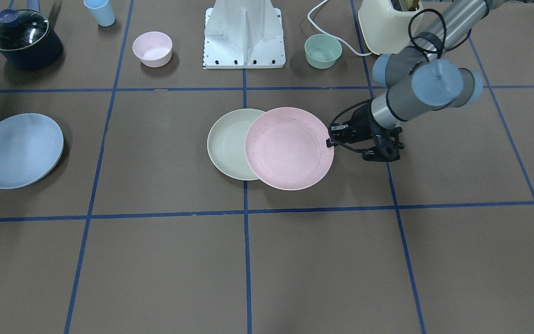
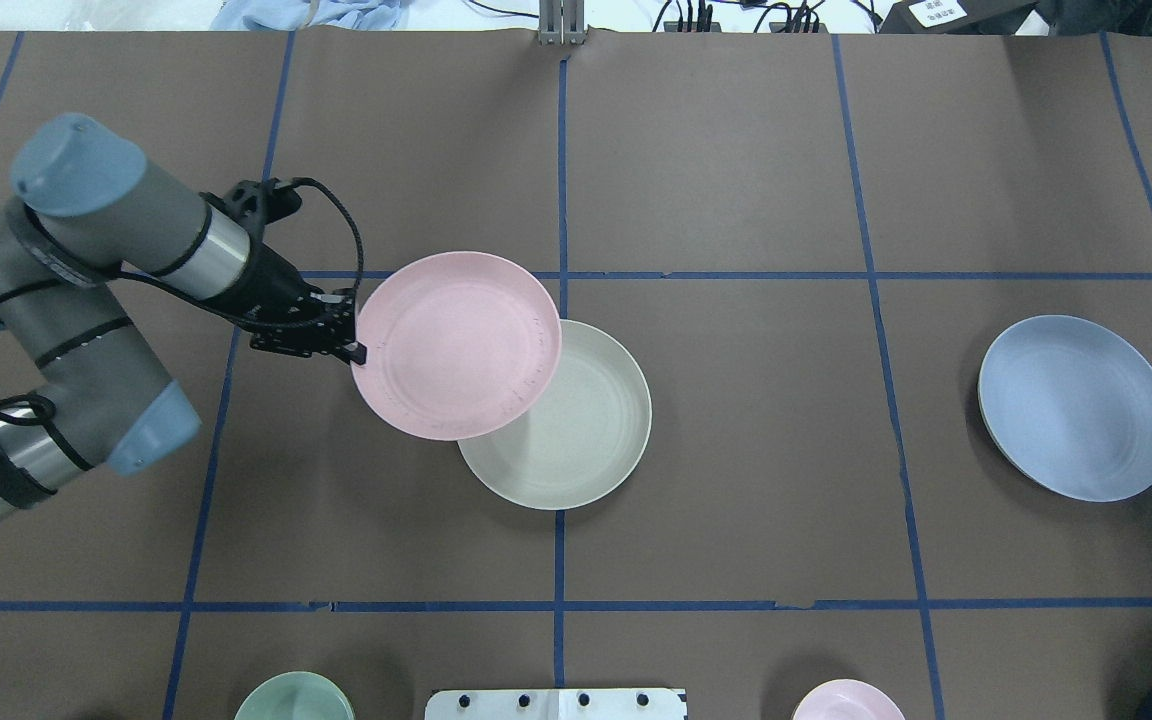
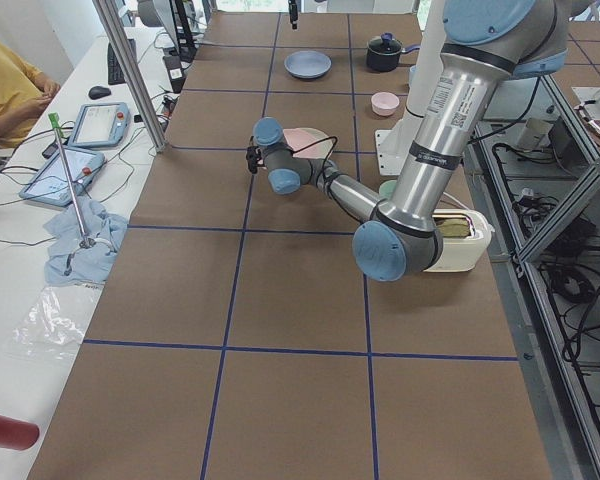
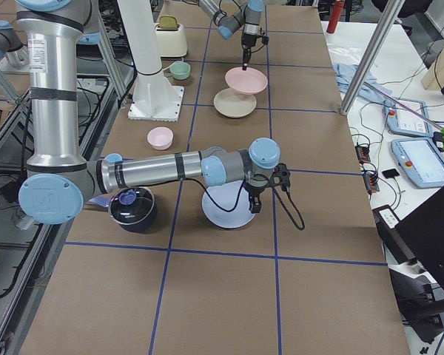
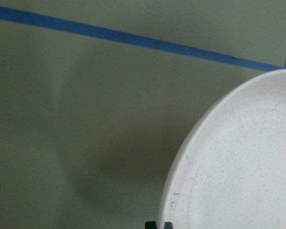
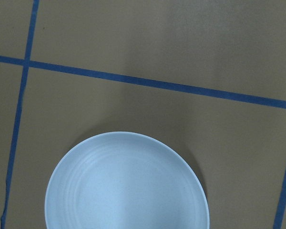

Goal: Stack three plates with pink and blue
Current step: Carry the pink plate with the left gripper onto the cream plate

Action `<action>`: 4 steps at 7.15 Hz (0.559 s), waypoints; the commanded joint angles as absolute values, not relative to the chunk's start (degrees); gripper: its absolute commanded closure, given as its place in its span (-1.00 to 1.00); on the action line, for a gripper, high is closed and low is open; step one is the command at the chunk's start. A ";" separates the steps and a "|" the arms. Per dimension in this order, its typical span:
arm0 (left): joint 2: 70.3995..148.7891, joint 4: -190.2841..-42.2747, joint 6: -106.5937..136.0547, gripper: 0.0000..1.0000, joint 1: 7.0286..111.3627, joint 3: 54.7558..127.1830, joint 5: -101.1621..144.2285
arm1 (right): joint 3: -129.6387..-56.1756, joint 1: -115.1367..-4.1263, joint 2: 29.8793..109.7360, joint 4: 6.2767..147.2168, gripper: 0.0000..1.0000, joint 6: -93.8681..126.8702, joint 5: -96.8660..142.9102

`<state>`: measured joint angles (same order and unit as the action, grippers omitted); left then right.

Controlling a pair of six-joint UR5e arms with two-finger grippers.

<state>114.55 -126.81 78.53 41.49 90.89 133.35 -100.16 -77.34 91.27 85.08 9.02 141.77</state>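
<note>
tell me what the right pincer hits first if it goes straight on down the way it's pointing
Most likely the blue plate: the right pincer points down above it, and its wrist view shows the plate right below. It seems nearer the rim than the middle, though depth is unclear.

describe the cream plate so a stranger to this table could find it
From the white robot base, follow the centre blue tape line forward to two overlapping plates. The cream plate is the lower one, partly hidden under the pink plate in the left gripper. It is the only off-white plate; the blue plate lies far off alone.
</note>
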 commanded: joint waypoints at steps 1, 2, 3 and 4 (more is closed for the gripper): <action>116.71 -126.65 82.60 1.00 36.39 91.40 128.50 | -100.28 -77.34 91.40 85.08 -1.00 9.14 141.86; 116.98 -126.65 82.70 1.00 35.95 91.84 128.41 | -100.54 -77.34 91.49 85.08 -1.00 9.58 141.86; 116.98 -126.65 82.71 1.00 35.34 92.63 128.41 | -100.63 -77.34 91.49 85.08 -1.00 10.02 141.86; 117.07 -126.65 82.62 1.00 33.59 92.55 126.32 | -100.55 -77.26 91.49 85.08 -1.00 10.02 141.86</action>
